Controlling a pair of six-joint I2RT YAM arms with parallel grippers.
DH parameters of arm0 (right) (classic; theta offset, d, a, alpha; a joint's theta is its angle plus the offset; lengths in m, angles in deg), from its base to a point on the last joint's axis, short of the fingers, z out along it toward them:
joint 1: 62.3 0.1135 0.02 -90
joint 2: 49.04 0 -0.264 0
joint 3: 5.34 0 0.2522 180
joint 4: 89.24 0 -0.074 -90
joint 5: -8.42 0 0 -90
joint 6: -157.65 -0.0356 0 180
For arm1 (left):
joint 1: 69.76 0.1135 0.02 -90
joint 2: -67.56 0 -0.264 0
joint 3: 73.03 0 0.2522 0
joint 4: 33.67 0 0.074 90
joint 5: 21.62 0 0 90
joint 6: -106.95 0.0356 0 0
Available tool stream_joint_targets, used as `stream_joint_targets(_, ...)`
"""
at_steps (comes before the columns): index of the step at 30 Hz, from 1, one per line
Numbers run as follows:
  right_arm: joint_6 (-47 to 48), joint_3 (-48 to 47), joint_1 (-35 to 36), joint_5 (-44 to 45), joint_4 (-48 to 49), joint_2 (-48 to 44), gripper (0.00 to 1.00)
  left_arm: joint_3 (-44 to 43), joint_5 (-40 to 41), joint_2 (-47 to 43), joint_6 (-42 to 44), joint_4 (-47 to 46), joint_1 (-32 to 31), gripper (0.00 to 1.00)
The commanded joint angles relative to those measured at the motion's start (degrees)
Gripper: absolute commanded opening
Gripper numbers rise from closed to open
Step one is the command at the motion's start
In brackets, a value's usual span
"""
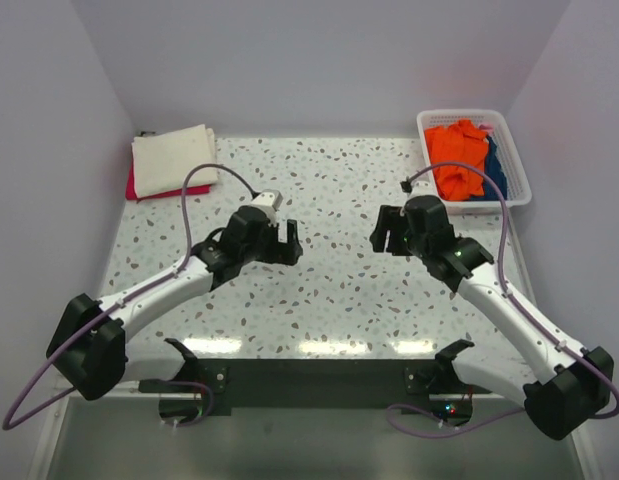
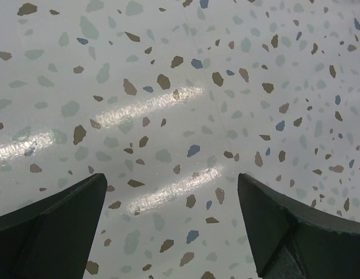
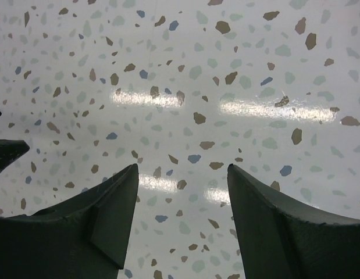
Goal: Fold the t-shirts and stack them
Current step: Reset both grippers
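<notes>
Cream t-shirt (image 1: 175,156) sits folded on top of the crimson t-shirt (image 1: 149,193), far-left corner of the desk (image 1: 329,180). Left pincer (image 1: 285,242) hangs spread wide and right pincer (image 1: 386,232) part open mid-desk, both holding nothing.

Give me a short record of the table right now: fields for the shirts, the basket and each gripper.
shirts: cream-white shirt folded, lying on crimson-pink shirt, far left corner
basket: far right, holds orange cloth and blue cloth
left gripper: open, empty, over bare table
right gripper: part open, empty, over bare table
</notes>
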Motion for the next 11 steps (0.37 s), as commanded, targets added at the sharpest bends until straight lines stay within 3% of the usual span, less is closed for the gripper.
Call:
stream_joint_targets(1, -0.30, 0.46, 0.30, 3.81, -0.25, -2.04, 0.66, -3.82, -5.18, -1.10, 3.04, 0.89, -0.05, 1.00)
stream_joint_targets(11, -1.70, 0.28, 0.21, 7.15, 1.77, -3.53, 0.66, -10.15, -9.16, 0.66, 8.84, 6.25, -0.05, 1.00)
